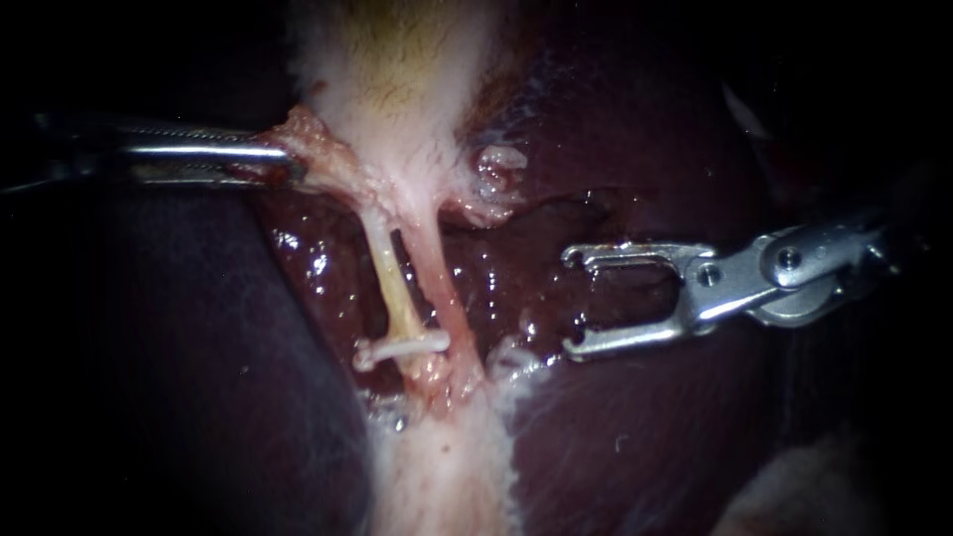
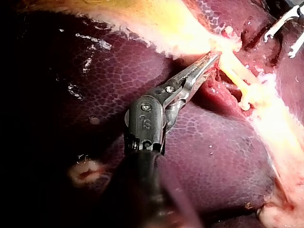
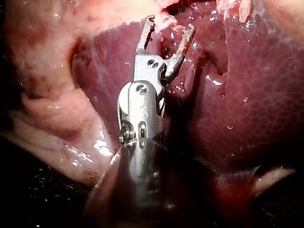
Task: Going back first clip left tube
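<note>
Two tubes run down from the gallbladder (image 1: 397,69): the yellowish left tube (image 1: 389,283) and the pink right tube (image 1: 439,293). A white clip (image 1: 402,347) sits across the left tube near its lower end. My right instrument (image 1: 573,301) comes in from the right, its jaws open and empty, well to the right of both tubes; its own view shows the same jaws (image 3: 170,26) over the liver. My left instrument (image 1: 288,164) is shut on a tag of gallbladder tissue (image 1: 310,139) and holds it to the left, as its wrist view shows (image 2: 213,57).
Dark wet liver (image 1: 615,427) lies behind and around the tubes. A pale band of tissue (image 1: 442,476) runs down from the tubes' lower end. A small white nub of tissue (image 1: 496,164) sits on the gallbladder's right edge.
</note>
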Action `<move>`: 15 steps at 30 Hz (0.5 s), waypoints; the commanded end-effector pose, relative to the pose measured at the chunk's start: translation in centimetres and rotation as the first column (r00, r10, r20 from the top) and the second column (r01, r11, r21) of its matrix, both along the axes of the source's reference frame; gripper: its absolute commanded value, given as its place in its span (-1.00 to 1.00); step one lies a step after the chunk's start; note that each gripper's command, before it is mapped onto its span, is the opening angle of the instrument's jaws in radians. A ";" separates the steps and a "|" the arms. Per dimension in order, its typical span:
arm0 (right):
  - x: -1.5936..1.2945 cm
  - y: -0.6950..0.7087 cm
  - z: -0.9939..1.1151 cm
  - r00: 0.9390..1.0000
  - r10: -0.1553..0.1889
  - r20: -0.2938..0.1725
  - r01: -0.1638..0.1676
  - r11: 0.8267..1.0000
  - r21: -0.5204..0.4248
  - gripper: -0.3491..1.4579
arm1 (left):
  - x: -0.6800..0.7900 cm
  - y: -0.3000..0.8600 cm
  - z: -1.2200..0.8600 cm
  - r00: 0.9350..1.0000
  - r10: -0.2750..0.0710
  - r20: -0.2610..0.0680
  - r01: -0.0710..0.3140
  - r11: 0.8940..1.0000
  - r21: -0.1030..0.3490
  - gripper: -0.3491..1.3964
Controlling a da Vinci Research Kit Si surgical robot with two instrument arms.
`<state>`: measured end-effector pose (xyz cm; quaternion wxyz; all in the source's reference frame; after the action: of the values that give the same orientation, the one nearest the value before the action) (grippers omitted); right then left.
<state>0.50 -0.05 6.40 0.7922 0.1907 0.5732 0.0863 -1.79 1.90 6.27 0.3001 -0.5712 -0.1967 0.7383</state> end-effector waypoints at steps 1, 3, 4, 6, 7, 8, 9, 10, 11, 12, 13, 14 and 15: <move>0.00 0.00 0.00 1.000 -0.001 0.000 0.001 1.000 0.000 -0.06 | 0.00 0.00 0.00 1.000 0.000 0.000 0.000 1.000 0.000 -1.00; -0.01 0.00 0.00 1.000 -0.001 0.000 0.001 1.000 0.000 -0.06 | 0.00 0.00 0.01 1.000 0.000 -0.001 0.000 1.000 0.000 -1.00; -0.02 0.00 0.00 1.000 -0.001 0.000 0.001 1.000 0.000 -0.06 | -0.01 0.00 0.02 1.000 -0.001 -0.001 0.001 1.000 -0.001 -1.00; -0.02 0.00 0.00 1.000 -0.002 -0.001 0.002 1.000 0.000 -0.06 | -0.02 0.00 0.06 1.000 -0.001 -0.001 0.001 1.000 -0.002 -1.00; -0.02 0.00 0.00 1.000 -0.002 -0.001 0.002 1.000 0.000 -0.06 | -0.03 -0.01 0.10 1.000 -0.001 -0.002 0.001 1.000 -0.004 -1.00; -0.02 0.00 0.00 1.000 -0.002 -0.001 0.002 1.000 0.000 -0.06 | -0.04 -0.01 0.14 1.000 -0.001 -0.002 0.001 1.000 -0.005 -1.00; -0.02 0.00 0.00 1.000 -0.002 -0.001 0.002 1.000 0.000 -0.06 | -0.05 -0.01 0.18 1.000 -0.001 -0.003 0.001 1.000 -0.007 -1.00; -0.03 0.00 0.00 1.000 -0.002 -0.001 0.002 1.000 0.000 -0.06 | -0.07 -0.01 0.24 1.000 -0.003 -0.001 0.003 1.000 -0.009 -1.00; -0.03 -0.01 0.00 1.000 -0.002 -0.001 0.002 1.000 0.000 -0.06 | -0.08 -0.01 0.29 1.000 -0.004 -0.002 0.004 1.000 -0.011 -1.00; -0.03 -0.01 0.00 1.000 -0.002 -0.001 0.002 1.000 0.000 -0.06 | -0.09 -0.01 0.34 1.000 -0.004 -0.003 0.004 1.000 -0.013 -1.00; -0.03 -0.01 0.00 1.000 -0.002 -0.001 0.002 1.000 0.000 -0.06 | -0.10 -0.02 0.40 1.000 0.000 -0.009 0.000 1.000 -0.020 -1.00; -0.03 -0.01 0.00 1.000 -0.002 -0.001 0.002 1.000 0.000 -0.06 | -0.12 -0.02 0.44 1.000 0.000 -0.010 0.000 1.000 -0.021 -1.00; -0.03 -0.01 0.00 1.000 -0.002 -0.001 0.002 1.000 0.000 -0.06 | -0.14 -0.02 0.48 1.000 0.001 -0.013 -0.001 1.000 -0.022 -1.00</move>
<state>0.47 -0.06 6.39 0.7919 0.1916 0.5734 0.0853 -1.94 1.87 6.79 0.2947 -0.5693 -0.1882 0.7441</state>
